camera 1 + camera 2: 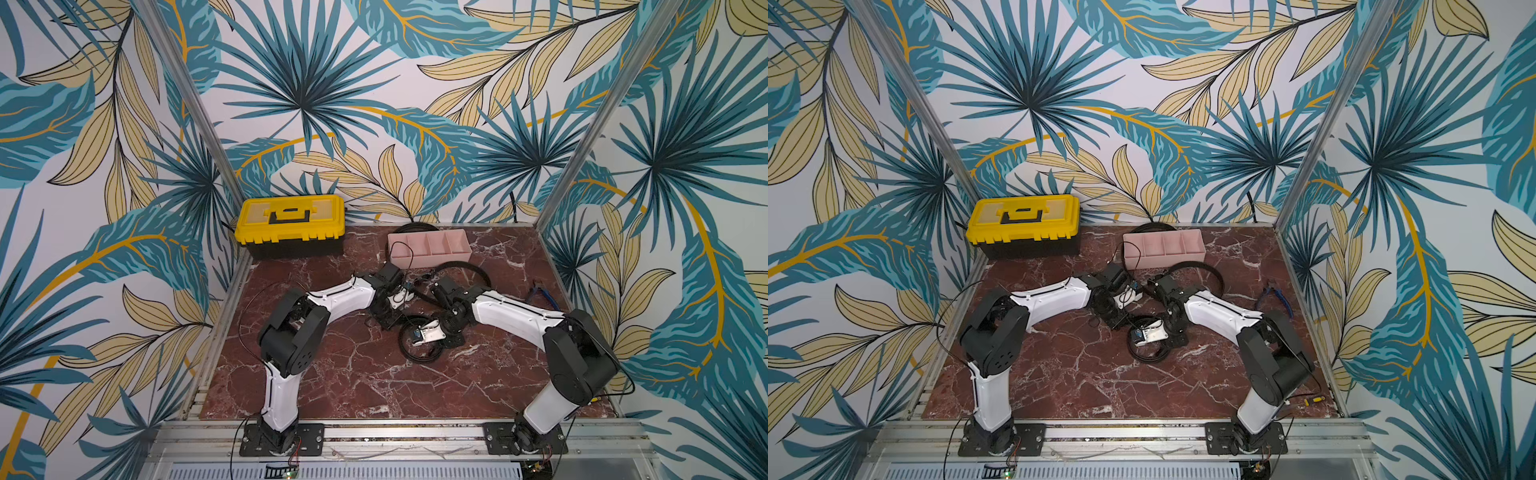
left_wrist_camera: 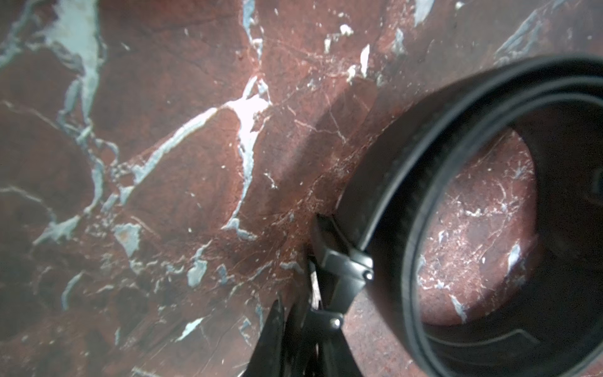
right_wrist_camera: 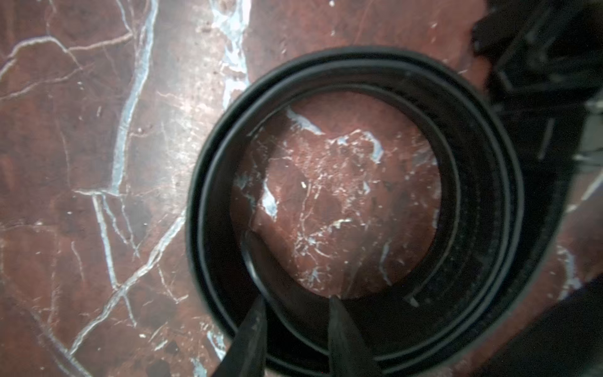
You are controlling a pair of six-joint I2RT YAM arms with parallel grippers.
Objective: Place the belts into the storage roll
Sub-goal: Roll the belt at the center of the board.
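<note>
One belt lies as a black coil (image 3: 483, 182) on the red marble table, mid-table in both top views (image 1: 409, 353) (image 1: 1144, 355). My right gripper (image 3: 296, 300) points down over the coil wall, part open with the inner wraps between its fingers. The left gripper (image 2: 301, 329) sits just beside the same coil (image 2: 408, 202), shut on the dark buckle (image 2: 342, 271) at its outer end. A second belt (image 1: 469, 266) (image 1: 1200, 266) curves loosely around the storage roll (image 1: 428, 257) (image 1: 1163, 259), a pale pink divided tray at the back whose compartments look empty.
A closed yellow-and-black toolbox (image 1: 291, 226) stands at the back left. Blue-handled pliers (image 1: 540, 293) lie near the right edge, and a small screwdriver (image 1: 1312, 400) lies at the front right. Thin black cables trail from both wrists.
</note>
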